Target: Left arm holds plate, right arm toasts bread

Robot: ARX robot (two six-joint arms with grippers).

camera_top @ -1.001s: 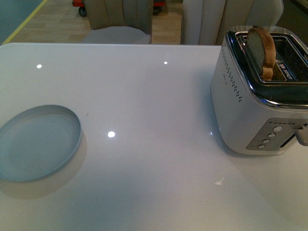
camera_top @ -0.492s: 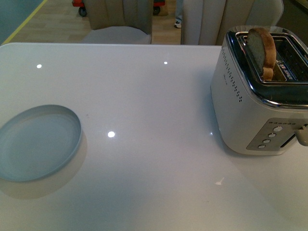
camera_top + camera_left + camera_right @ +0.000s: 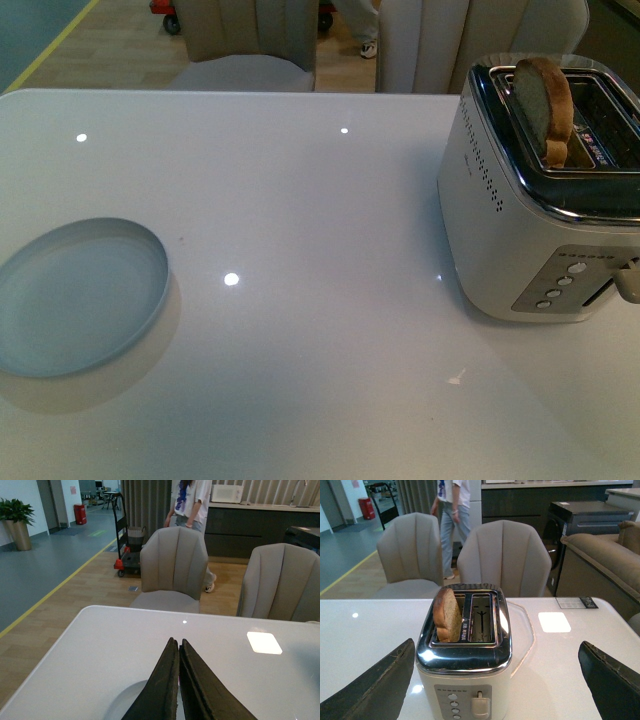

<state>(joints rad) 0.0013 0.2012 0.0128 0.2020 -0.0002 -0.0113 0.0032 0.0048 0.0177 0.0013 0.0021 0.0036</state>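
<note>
The pale blue-grey plate point(image 3: 80, 297) lies flat on the white table near its left front edge. A slice of bread point(image 3: 545, 95) stands upright in the left slot of the white and chrome toaster point(image 3: 530, 210) at the right. Neither arm shows in the front view. In the left wrist view my left gripper point(image 3: 176, 641) is shut with nothing between its fingers, above the plate's point(image 3: 125, 705) far rim. In the right wrist view my right gripper point(image 3: 496, 644) is open, its fingers point(image 3: 375, 690) apart on either side of the toaster point(image 3: 465, 680) and short of it, facing the bread point(image 3: 446, 615) and the lever point(image 3: 481, 705).
Grey chairs point(image 3: 250, 45) stand behind the table's far edge. A person point(image 3: 192, 510) walks behind them. The toaster's second slot point(image 3: 482, 617) holds nothing. A white table top point(image 3: 320, 200) lies between plate and toaster.
The plate, toaster and bread have not moved. Only a person's feet have come into view behind the chairs.
</note>
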